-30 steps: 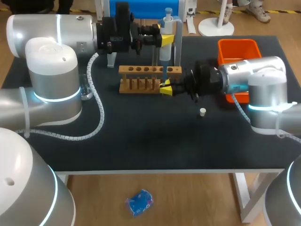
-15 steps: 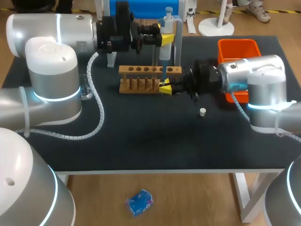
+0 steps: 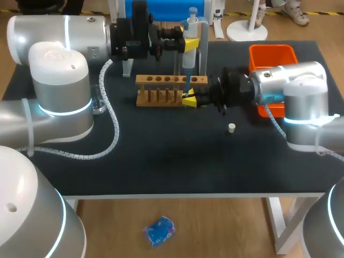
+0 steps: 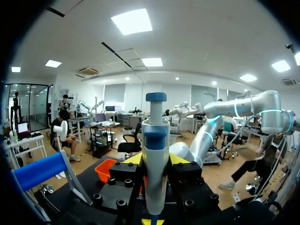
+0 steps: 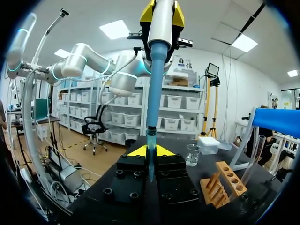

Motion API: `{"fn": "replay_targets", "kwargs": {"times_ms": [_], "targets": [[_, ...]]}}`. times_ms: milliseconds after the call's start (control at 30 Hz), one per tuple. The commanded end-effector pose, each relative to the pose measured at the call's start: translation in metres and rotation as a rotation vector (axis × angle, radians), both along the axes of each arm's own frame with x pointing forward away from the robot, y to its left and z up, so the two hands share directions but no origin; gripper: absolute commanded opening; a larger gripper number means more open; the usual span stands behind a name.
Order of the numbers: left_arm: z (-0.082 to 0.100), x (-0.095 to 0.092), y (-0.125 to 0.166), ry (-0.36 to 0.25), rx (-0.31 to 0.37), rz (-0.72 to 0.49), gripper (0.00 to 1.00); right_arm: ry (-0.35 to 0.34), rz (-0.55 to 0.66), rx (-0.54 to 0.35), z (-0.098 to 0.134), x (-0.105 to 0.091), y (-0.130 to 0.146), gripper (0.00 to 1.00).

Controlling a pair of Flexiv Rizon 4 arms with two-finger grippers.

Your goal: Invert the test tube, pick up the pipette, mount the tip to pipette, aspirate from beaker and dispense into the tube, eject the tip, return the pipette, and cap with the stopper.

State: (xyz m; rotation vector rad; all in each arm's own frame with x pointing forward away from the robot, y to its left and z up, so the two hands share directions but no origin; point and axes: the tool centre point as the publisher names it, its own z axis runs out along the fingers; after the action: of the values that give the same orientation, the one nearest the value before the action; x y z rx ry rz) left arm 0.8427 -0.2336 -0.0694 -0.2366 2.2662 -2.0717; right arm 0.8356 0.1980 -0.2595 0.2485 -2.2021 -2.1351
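My left gripper is shut on the white pipette and holds it upright above the wooden rack; in the left wrist view the pipette stands between the yellow fingers. Its blue tip points down into the mouth of a clear pipette tip. My right gripper is shut on that small pipette tip and holds it upright just in front of the rack's right end, under the pipette, where the right gripper shows in the head view. The white stopper lies on the mat near the right arm.
A glass beaker stands beyond the right gripper, left of the rack; in the head view this beaker is partly hidden by my left arm. An orange bin sits at the back right. The blue pipette stand is behind the rack.
The right gripper with the pipette tip has stayed still under the pipette. The left arm and pipette have stayed still.
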Motion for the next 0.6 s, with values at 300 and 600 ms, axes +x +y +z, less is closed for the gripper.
{"fn": "replay_targets", "kwargs": {"times_ms": [300,600], "targets": [[-0.009,-0.0005,0.0008,0.002,0.0,-0.003,0.0,0.008,-0.067,0.013,0.0101,-0.0044,-0.0002,0.0],[-0.009,-0.0005,0.0008,0.002,0.0,-0.003,0.0,0.019,-0.134,0.026,0.0162,-0.0048,-0.0022,0.0]]}}
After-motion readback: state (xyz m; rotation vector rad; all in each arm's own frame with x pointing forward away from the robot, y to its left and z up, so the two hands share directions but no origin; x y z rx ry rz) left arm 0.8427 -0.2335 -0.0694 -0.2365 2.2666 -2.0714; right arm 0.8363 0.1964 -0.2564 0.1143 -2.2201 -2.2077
